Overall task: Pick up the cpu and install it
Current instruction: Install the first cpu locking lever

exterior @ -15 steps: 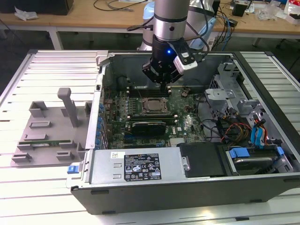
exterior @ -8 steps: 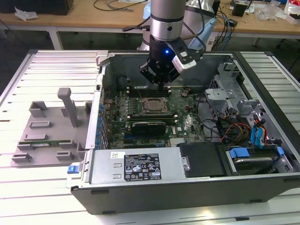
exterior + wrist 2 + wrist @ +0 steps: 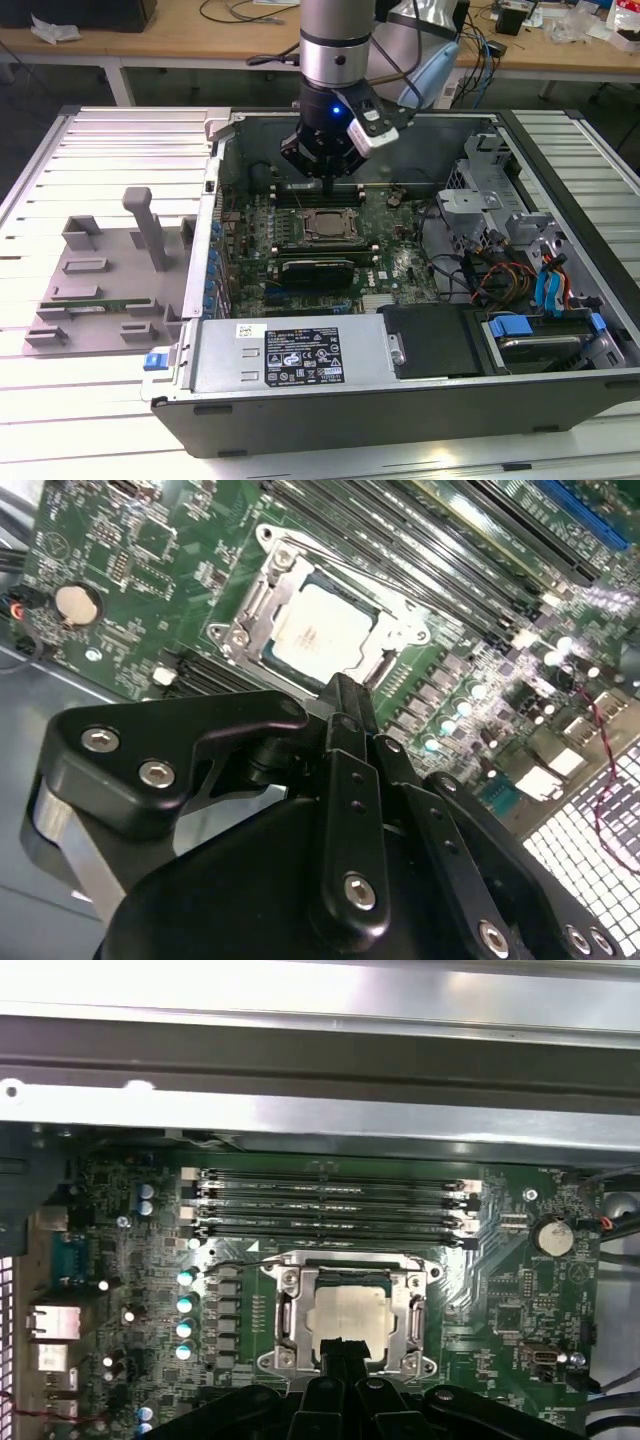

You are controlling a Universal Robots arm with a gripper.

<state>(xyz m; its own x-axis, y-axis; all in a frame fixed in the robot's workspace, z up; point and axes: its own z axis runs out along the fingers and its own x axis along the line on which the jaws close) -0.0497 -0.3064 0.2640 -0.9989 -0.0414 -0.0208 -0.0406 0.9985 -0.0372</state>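
Observation:
The cpu (image 3: 320, 630) lies flat inside the socket frame (image 3: 245, 630) of the green motherboard (image 3: 400, 255), silver-grey top facing up. In the exterior view the cpu (image 3: 325, 225) sits near the middle of the open computer case. My gripper (image 3: 327, 183) hangs just above the far edge of the socket. In both wrist views its black fingers meet in one narrow tip, so the gripper (image 3: 345, 692) is shut with nothing held. That tip (image 3: 340, 1345) covers one edge of the cpu (image 3: 350, 1312).
Metal case walls (image 3: 225, 200) surround the board. Empty memory slots (image 3: 330, 1205) run beside the socket. A drive cage and cables (image 3: 500, 270) fill the exterior view's right, the power supply (image 3: 300, 355) the front. A grey fixture (image 3: 100, 270) with a green stick lies outside on the left.

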